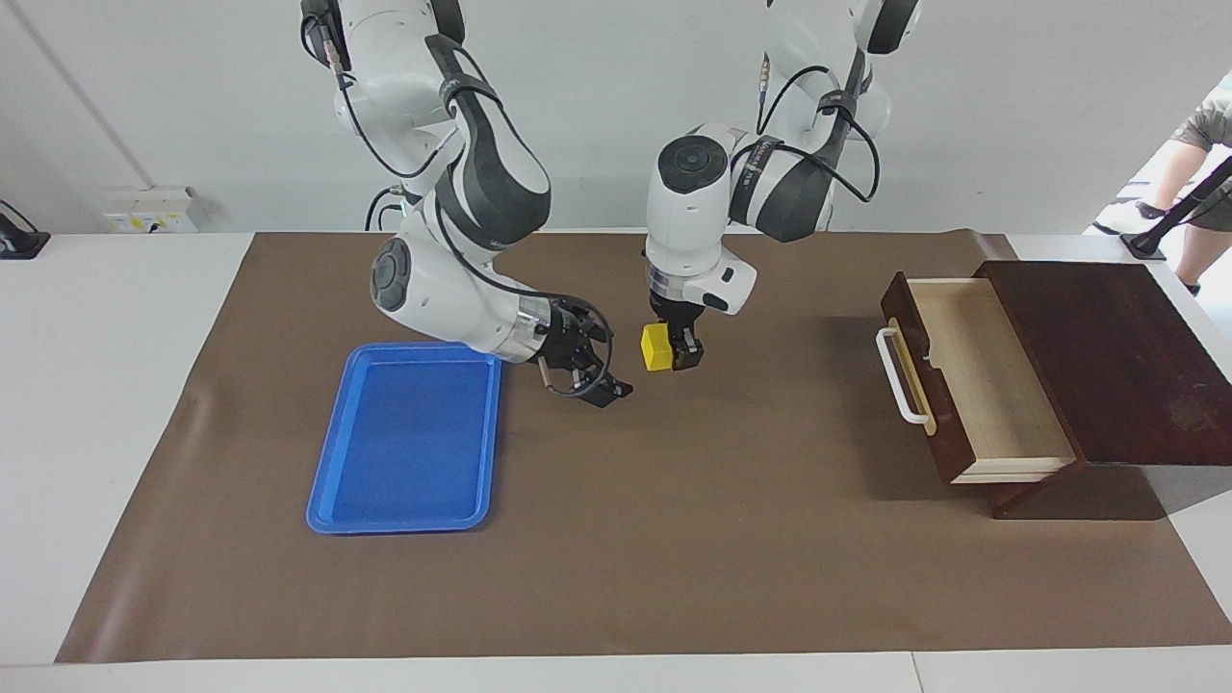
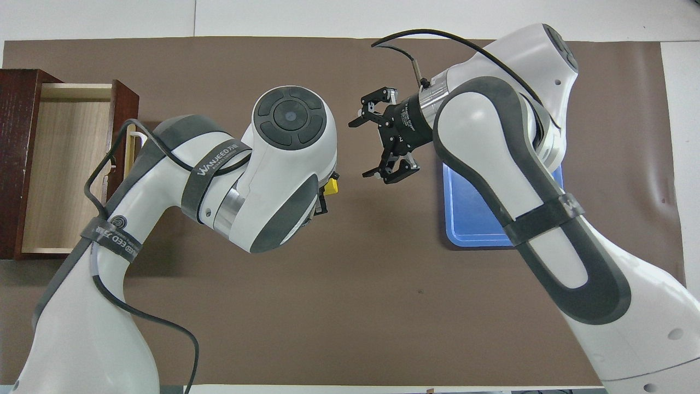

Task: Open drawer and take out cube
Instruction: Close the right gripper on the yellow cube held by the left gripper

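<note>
My left gripper hangs over the middle of the brown mat, shut on the small yellow cube, which is clear of the mat. From overhead only a corner of the cube shows under the left wrist. My right gripper is open, turned sideways beside the cube, a short gap away and not touching it; its spread fingers point toward it. The drawer stands pulled out at the left arm's end, its pale interior bare and its white handle facing the middle.
A flat blue tray lies on the mat toward the right arm's end, partly under the right arm from overhead. The dark cabinet top sits at the drawer's back. A person stands off the table's corner.
</note>
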